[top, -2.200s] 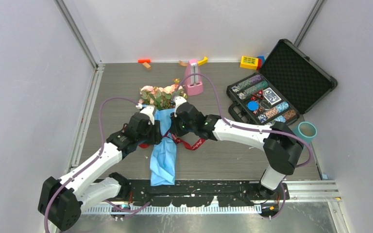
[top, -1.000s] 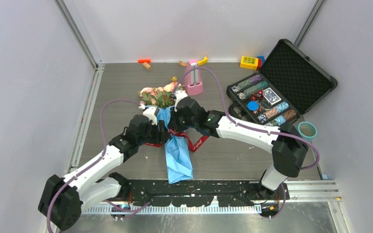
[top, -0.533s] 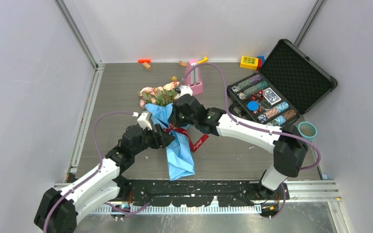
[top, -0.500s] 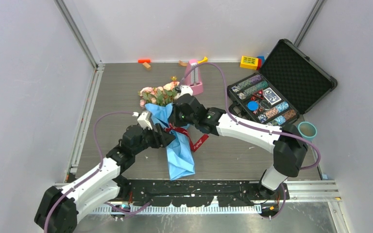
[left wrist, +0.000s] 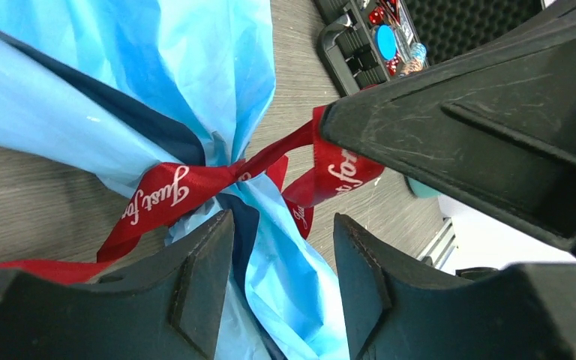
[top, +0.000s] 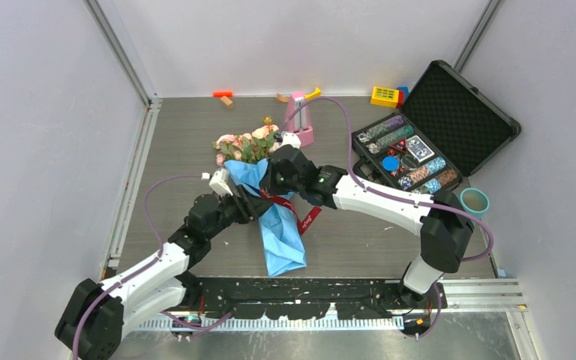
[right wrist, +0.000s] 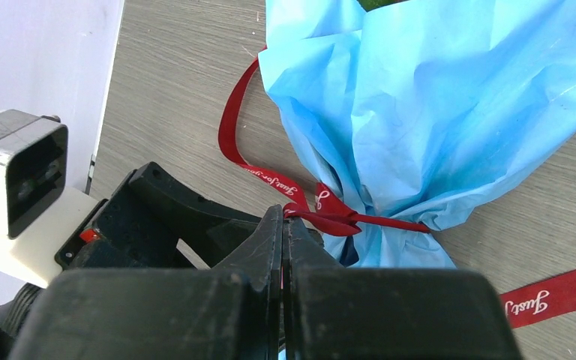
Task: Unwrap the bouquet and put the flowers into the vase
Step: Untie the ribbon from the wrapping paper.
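- Table [top: 180, 135]: grey wood-grain top, walled on three sides.
- Case [top: 457, 112]: black, lid open, at 2 o'clock on the table. Its tray held rows of chips and cards.
- Right arm [top: 379, 202]: reached in from 4 o'clock toward the table centre.
- Left arm [top: 150, 262]: reached in from 7 o'clock, its wrist meeting the right wrist over the wrapping.
- Bouquet [top: 259, 176]: lay flat near the table centre, wrapped and tied.
- Paper [right wrist: 435, 97]: light blue and crumpled, with a loose tail pointing to 5 o'clock.
- Flowers [top: 244, 146]: pink and peach heads with green leaves, showing from the wrap's 11 o'clock end.
- Pink tapered object [top: 298, 120]: upright, just beyond the flower heads at 1 o'clock.
- Vase [top: 474, 201]: teal, upright, at the table's 3 o'clock edge. It stood well apart from the bouquet and held nothing visible.
- Ribbon [left wrist: 165, 199]: dark red with white script, knotted round the paper's neck, loose ends on the table.
- Right gripper [right wrist: 283, 214]: fingers pressed together, pinching the ribbon by the knot.
- Left gripper [left wrist: 281, 221]: jaws partway apart, straddling the paper's neck below the knot. No clamp was visible.
- Small toys: a yellow block [top: 385, 96] and orange pieces [top: 223, 95] along the 12 o'clock edge.
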Motion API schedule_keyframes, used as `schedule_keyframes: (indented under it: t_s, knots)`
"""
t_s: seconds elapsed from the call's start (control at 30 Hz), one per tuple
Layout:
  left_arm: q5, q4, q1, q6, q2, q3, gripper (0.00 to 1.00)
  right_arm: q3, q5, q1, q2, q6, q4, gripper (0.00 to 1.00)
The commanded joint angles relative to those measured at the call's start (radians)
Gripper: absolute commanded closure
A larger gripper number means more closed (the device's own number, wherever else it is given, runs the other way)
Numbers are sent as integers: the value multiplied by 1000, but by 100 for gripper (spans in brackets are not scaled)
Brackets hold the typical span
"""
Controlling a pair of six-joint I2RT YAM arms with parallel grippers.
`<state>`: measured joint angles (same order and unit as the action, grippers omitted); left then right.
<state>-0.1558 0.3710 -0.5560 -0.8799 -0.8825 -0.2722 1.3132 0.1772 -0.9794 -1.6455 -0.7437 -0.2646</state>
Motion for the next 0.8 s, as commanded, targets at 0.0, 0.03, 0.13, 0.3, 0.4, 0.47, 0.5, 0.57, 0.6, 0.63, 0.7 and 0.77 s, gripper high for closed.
schedule_keyframes:
  t_s: [0.0,0.03,0.13,0.3,0.4,0.47,0.5,0.57,0.6,0.63,0.7,0.77]
  knots:
    - [32,94,-4,-33,-3,10,46,40,35,1,-4,-42,49,100]
    - [27,109,-4,-37,-14,10,46,40,33,1,-6,-49,52,100]
    - [4,162,-4,-57,-48,6,46,38,30,2,-10,-61,55,100]
    - [-33,246,-4,-84,-101,-5,45,31,42,1,-15,-74,63,100]
    - [-29,251,-4,-88,-139,-10,43,24,52,1,-13,-79,66,100]
    - [-23,262,-4,-95,-168,-10,44,22,54,1,-12,-82,69,100]
    - [-24,275,-4,-98,-182,-11,46,21,54,1,-10,-83,69,100]
    - [-29,303,-4,-107,-208,-12,54,18,58,1,-6,-85,71,100]
    - [-30,315,-4,-112,-214,-13,60,13,61,1,-3,-85,74,100]
    - [-29,322,-4,-114,-219,-14,69,11,63,1,-1,-83,74,100]
    - [-23,322,-4,-110,-218,-20,92,8,68,1,4,-75,75,100]
    - [-16,279,-3,-98,-203,-37,100,3,76,1,7,-59,71,100]
